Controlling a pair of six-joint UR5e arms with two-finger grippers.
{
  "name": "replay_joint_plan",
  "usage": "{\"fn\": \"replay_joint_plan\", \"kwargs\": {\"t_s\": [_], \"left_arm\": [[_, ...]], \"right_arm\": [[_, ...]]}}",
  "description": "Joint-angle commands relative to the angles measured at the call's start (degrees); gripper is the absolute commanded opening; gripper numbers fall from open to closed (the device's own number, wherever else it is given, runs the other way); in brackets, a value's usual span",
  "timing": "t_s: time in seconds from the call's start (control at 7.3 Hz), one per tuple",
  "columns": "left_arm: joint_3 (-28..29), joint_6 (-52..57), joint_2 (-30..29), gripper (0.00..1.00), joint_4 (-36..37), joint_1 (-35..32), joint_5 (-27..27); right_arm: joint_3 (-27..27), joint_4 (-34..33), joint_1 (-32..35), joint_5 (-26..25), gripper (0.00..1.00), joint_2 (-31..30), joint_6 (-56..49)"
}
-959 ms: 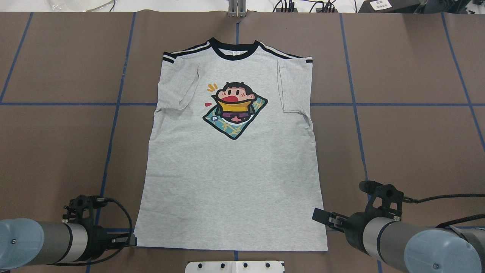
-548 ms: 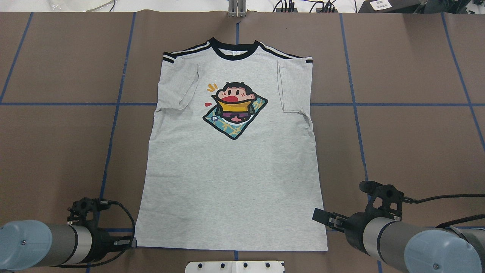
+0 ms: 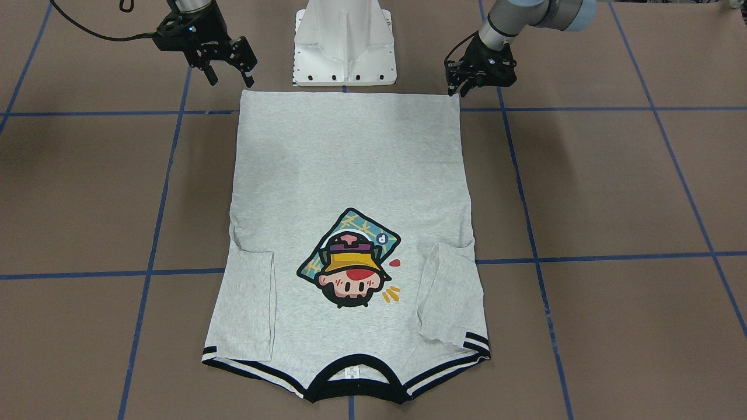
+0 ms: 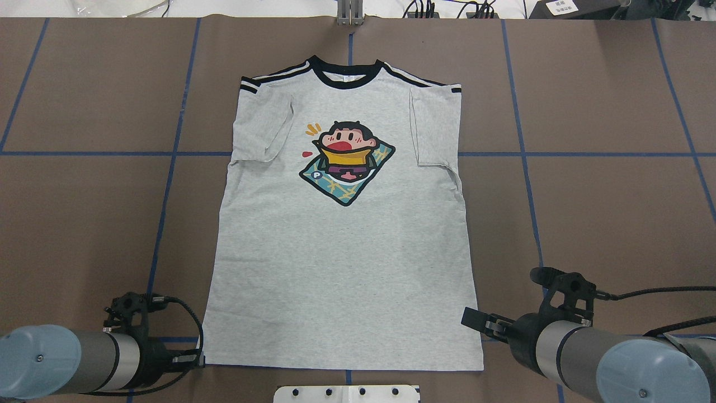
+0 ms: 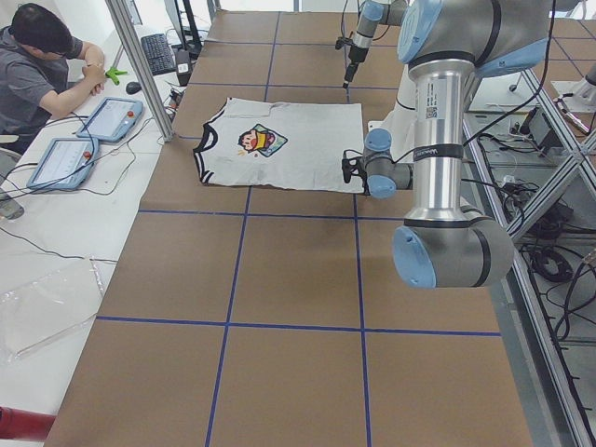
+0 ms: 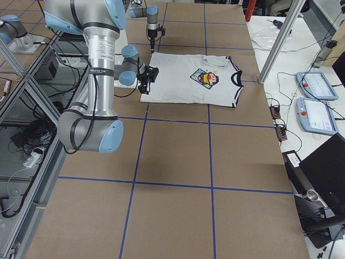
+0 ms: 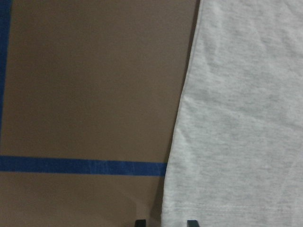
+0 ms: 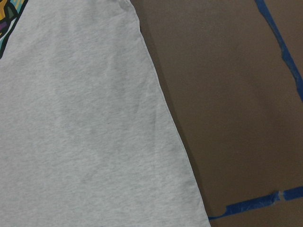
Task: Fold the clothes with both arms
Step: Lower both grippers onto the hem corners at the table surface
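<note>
The light grey T-shirt (image 4: 341, 268) lies flat and face up, both sleeves folded in, its black collar (image 4: 347, 75) at the far side. It also shows in the front view (image 3: 350, 163). My left gripper (image 4: 193, 358) is low at the near left hem corner. In the left wrist view its fingertips (image 7: 139, 222) stand a short gap apart astride the shirt's edge (image 7: 246, 118). My right gripper (image 3: 230, 67) is open and empty, hovering just off the near right hem corner, apart from the cloth (image 8: 80, 118).
The white pedestal base (image 3: 344, 46) stands just behind the hem, between the arms. Blue tape lines (image 4: 168, 184) cross the brown table. An operator (image 5: 37, 65) sits with pendants (image 5: 112, 116) beyond the far edge.
My left arm has barely moved, and its gripper is closing on the hem corner. The right arm has not moved.
</note>
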Motion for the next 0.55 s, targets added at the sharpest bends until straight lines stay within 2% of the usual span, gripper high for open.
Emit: {"fn": "replay_joint_plan", "kwargs": {"t_s": [0.0, 0.41], "left_arm": [[0.21, 0.04, -1.11, 0.38, 1.53, 0.0, 0.0], [0.3, 0.12, -1.02, 0.36, 1.61, -0.26, 0.0]], "right_arm": [[-0.03, 0.0, 0.04, 0.0, 1.0, -0.12, 0.07], [-0.03, 0.0, -0.05, 0.0, 1.0, -0.12, 0.07]]}}
